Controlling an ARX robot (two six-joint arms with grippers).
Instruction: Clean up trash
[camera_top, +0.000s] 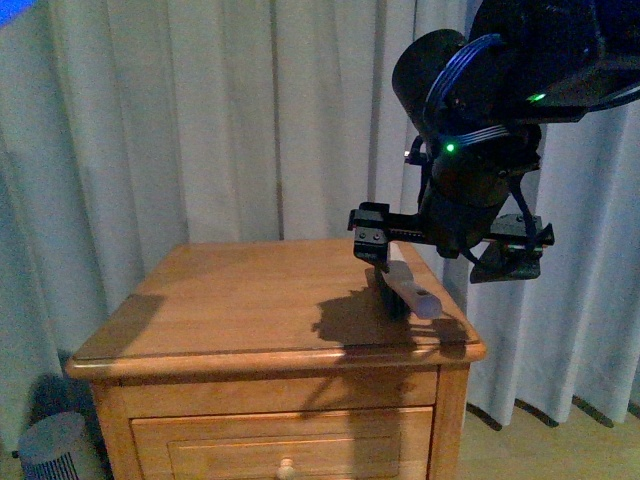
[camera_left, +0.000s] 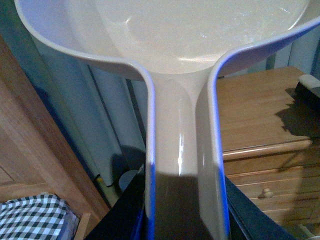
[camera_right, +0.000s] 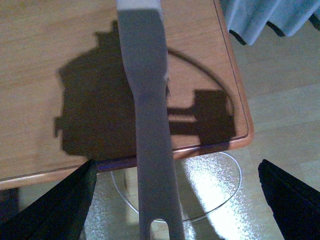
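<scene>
- The jaws of the right gripper (camera_top: 445, 248) are spread wide. A pale brush (camera_top: 418, 292) has its handle running between them, and no finger can be seen touching it.
- The jaws of the left gripper (camera_left: 185, 222) sit tight against both sides of the handle of a white dustpan (camera_left: 200, 30), pinching it. The pan is held up in the air beside the cabinet.
- The trash shows in none of the three views.
- The brush slants down to the wooden surface (camera_top: 250, 300), near its right front corner. Its dark head is on the wood, inside the arm's shadow.
- A drawer (camera_top: 290, 450) sits below the surface, and pale curtains (camera_top: 200, 120) hang behind.
- A black-and-white checked cloth (camera_left: 30, 217) lies low in the left wrist view.
</scene>
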